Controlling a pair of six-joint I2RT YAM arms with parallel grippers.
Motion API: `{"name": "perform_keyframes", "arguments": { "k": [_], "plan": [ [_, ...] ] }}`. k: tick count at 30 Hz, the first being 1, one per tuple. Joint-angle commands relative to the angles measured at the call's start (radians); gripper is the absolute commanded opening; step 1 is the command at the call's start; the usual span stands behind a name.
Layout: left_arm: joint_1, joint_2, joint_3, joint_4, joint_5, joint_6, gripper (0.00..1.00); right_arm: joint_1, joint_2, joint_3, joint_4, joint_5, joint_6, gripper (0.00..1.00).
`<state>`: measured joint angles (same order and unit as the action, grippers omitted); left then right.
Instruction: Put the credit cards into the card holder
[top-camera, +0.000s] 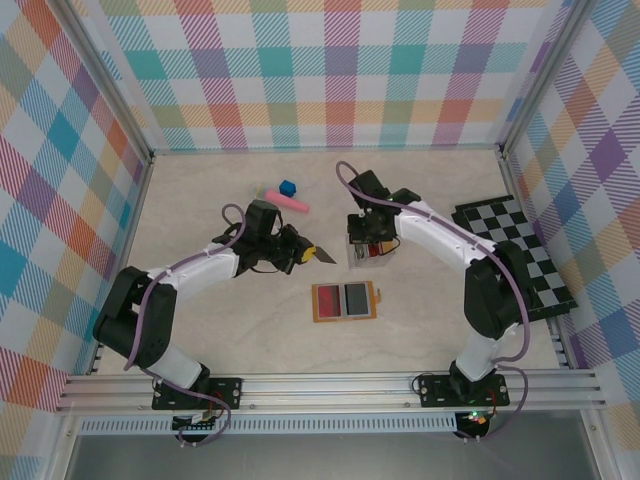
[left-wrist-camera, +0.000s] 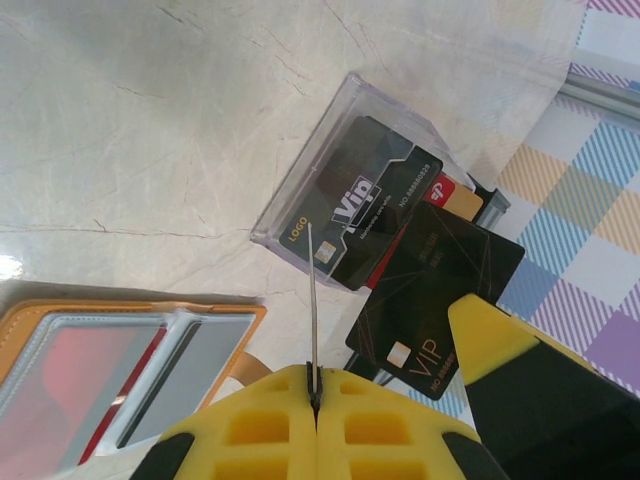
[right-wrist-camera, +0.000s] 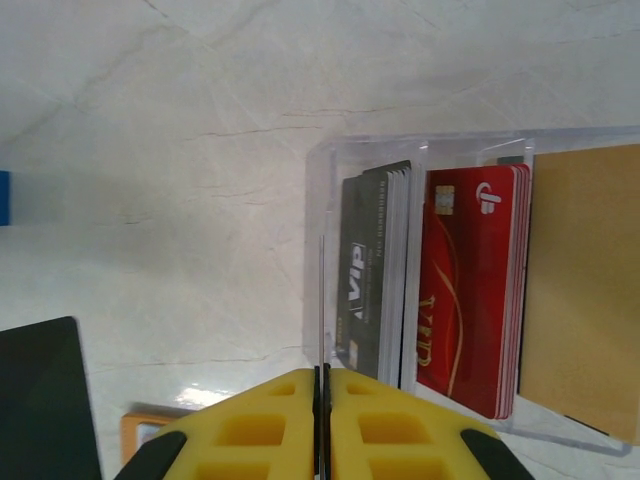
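The card holder (top-camera: 343, 301) lies open on the table between the arms, with a red and a grey card behind its windows; its orange edge (left-wrist-camera: 130, 312) also shows in the left wrist view. A clear box (top-camera: 370, 254) holds more credit cards upright: dark VIP ones (right-wrist-camera: 375, 275), red ones (right-wrist-camera: 470, 290) and a tan one (right-wrist-camera: 585, 290). My left gripper (top-camera: 303, 252) (left-wrist-camera: 314, 385) is shut on a dark card (top-camera: 325, 256), seen edge-on (left-wrist-camera: 311, 300). My right gripper (top-camera: 365, 243) (right-wrist-camera: 322, 372), over the box, has a black VIP card (left-wrist-camera: 435, 300) between its fingers.
A blue cube (top-camera: 288, 187) and a pink stick (top-camera: 288, 201) lie behind the left gripper. A black-and-white chequered board (top-camera: 520, 250) lies at the right, under the right arm. Patterned walls close in the table on three sides.
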<state>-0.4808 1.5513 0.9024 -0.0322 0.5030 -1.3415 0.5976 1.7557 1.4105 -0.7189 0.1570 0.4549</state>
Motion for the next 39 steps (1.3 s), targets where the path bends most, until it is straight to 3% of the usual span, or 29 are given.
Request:
{"name": "perform_keyframes", "arguments": {
  "k": [1,24,27,32,36,39],
  "plan": [
    [0.009,0.016,0.035,-0.017,0.006,0.038,0.0,0.005,0.028,0.042,-0.028,0.068,-0.005,0.1],
    [0.008,0.042,0.056,0.004,0.048,0.105,0.0,0.005,0.129,0.016,0.099,0.101,0.042,0.11],
    [0.007,0.043,0.055,0.032,0.061,0.122,0.0,0.007,0.116,0.011,0.106,0.07,0.033,0.25],
    [0.007,0.019,0.044,0.094,0.073,0.191,0.0,0.005,0.03,-0.001,0.072,0.052,0.059,0.36],
    [0.005,-0.044,-0.013,0.234,0.058,0.255,0.0,-0.027,-0.122,-0.086,0.112,-0.11,0.11,0.39],
    [0.005,-0.07,-0.045,0.356,0.086,0.316,0.0,-0.108,-0.245,-0.196,0.235,-0.413,0.158,0.4]
  ]
}}
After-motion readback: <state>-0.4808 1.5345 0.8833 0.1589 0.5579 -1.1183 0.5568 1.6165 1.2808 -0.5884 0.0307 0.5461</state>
